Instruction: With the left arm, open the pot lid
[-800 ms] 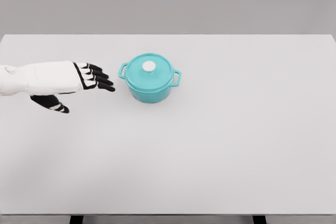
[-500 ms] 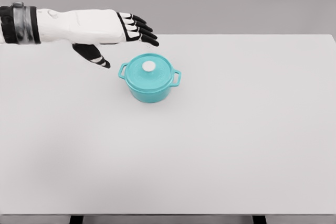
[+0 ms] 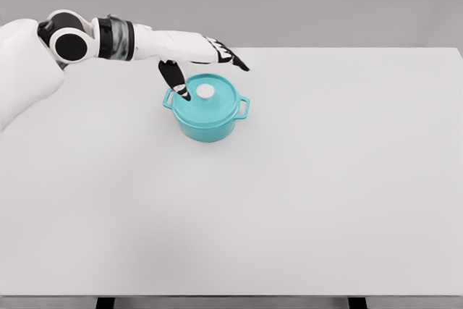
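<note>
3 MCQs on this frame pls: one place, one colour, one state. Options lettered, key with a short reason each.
1. Where is the left hand?
A. Above the far-left side of the pot
B. At the table's right edge
C. Resting on the table's near edge

2. What colour is the knob on the lid?
A. Black
B. White
C. Red

3. What is the state of the lid?
A. Lying on the table beside the pot
B. Held up in the hand
C. Seated on the pot

Key:
1 A, the hand hangs over the pot's far-left rim, thumb pointing down near the knob.
2 B, the knob is a white disc on the teal lid.
3 C, the lid sits closed on the pot, and the open fingers hold nothing.
</note>
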Motion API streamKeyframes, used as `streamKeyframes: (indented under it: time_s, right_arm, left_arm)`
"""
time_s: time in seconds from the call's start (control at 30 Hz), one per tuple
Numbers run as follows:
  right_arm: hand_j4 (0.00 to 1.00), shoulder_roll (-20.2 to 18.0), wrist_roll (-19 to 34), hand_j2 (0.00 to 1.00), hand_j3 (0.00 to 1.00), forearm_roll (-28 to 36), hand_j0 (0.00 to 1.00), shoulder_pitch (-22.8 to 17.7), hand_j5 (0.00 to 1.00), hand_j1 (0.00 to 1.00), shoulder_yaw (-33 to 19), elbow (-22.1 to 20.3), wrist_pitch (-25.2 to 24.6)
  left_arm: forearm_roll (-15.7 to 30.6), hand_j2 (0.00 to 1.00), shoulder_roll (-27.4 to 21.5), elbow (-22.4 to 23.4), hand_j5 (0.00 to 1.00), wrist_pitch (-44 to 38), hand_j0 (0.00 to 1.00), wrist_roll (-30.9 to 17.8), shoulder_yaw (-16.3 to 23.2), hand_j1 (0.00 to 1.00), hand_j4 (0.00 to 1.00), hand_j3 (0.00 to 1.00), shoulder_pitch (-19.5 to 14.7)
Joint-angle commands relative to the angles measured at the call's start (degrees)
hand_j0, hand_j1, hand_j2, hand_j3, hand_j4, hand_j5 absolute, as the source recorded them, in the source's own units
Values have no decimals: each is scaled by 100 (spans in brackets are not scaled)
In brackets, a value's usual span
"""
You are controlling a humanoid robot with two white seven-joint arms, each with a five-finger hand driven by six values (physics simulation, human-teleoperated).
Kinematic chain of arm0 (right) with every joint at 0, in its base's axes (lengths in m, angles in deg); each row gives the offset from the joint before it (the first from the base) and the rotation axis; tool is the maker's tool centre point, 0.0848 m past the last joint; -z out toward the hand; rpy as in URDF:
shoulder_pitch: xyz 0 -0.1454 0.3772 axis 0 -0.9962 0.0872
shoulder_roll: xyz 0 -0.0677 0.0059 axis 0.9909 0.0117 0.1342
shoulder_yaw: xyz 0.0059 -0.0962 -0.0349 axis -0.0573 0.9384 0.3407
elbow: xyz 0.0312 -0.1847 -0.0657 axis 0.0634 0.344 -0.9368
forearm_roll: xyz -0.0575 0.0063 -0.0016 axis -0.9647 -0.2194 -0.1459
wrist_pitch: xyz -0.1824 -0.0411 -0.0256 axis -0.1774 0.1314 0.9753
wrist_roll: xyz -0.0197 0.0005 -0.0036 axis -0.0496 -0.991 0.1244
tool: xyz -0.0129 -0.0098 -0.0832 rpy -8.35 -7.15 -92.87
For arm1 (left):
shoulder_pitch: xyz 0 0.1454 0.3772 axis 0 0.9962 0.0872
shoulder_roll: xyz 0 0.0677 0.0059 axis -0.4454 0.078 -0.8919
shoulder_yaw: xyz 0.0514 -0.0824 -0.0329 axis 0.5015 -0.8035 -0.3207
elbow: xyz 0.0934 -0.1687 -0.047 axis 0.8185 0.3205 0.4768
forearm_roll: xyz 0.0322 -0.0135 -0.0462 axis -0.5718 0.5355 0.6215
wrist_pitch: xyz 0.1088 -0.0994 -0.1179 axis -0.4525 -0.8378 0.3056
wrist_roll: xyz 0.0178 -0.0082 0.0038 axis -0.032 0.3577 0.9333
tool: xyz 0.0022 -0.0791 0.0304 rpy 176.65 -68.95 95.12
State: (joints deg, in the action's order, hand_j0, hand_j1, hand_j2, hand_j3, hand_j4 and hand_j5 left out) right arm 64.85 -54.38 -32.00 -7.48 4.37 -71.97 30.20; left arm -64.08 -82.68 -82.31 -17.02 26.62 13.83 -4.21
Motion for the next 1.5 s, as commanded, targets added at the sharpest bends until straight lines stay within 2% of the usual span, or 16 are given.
streamKeyframes:
  time_s: [0.0,0.1,0.2,0.23,0.4,0.53,0.57,0.7,0.9,0.93,1.03,1.07,1.13,1.23,1.37,1.47]
  right_arm:
    - [100,-1,2,100,100,-8,100,0,100,100,-1,-6,2]
    - [100,-1,2,100,100,1,100,0,100,100,-1,3,2]
    - [100,-1,2,100,100,1,100,0,100,100,-1,-6,2]
    - [100,-1,2,100,100,-8,100,0,100,100,-1,-6,2]
    - [100,-1,2,100,100,1,100,0,100,100,-1,3,2]
    - [100,-1,2,100,100,1,100,0,100,100,-1,3,2]
    - [100,-1,2,100,100,1,100,0,100,100,-1,3,2]
    - [100,-1,2,100,100,-8,100,0,100,100,-1,-6,2]
    - [100,-1,2,100,100,1,100,0,100,100,-1,3,2]
    - [100,-1,2,100,100,1,100,0,100,100,-1,-6,2]
    - [100,-1,2,100,100,1,100,0,100,100,-1,3,2]
    - [100,-1,2,100,100,-8,100,0,100,100,-1,-6,2]
    - [100,-1,2,100,100,-8,100,0,100,100,-1,-6,2]
    - [100,-1,2,100,100,1,100,0,100,100,-1,3,2]
    - [100,-1,2,100,100,1,100,0,100,100,-1,3,2]
    - [100,-1,2,100,100,1,100,0,100,100,-1,3,2]
  left_arm:
    - [47,100,38,176,100,-16,100,3,27,100,100,100,0]
    - [47,100,20,194,100,-16,100,3,35,100,100,100,0]
    - [3,100,64,492,100,-16,100,3,35,100,100,100,-9]
    - [-6,100,222,712,100,-16,100,3,44,100,100,100,-9]
    - [-225,100,512,976,100,-16,100,3,44,100,100,100,0]
    - [-349,100,556,1134,100,-16,100,3,44,100,100,100,0]
    - [-375,93,565,1125,93,-16,93,3,44,93,93,93,0]
    - [-454,76,565,1125,76,-16,76,3,44,76,76,76,0]
    - [-463,71,565,1125,71,-16,71,3,53,71,71,71,53]
    - [-454,68,565,1125,68,-16,68,3,185,68,68,68,53]
    - [-402,56,557,1125,56,-16,56,3,238,56,56,56,53]
    - [-375,48,556,1117,48,-16,48,3,238,48,48,48,53]
    - [-270,38,539,1073,38,-16,38,3,238,38,38,38,62]
    - [-129,38,469,967,38,-16,38,3,238,38,38,38,44]
    - [600,39,-735,36,39,-16,39,3,238,39,39,39,-97]
    - [908,39,-1544,-360,39,-16,39,3,229,39,39,39,-229]
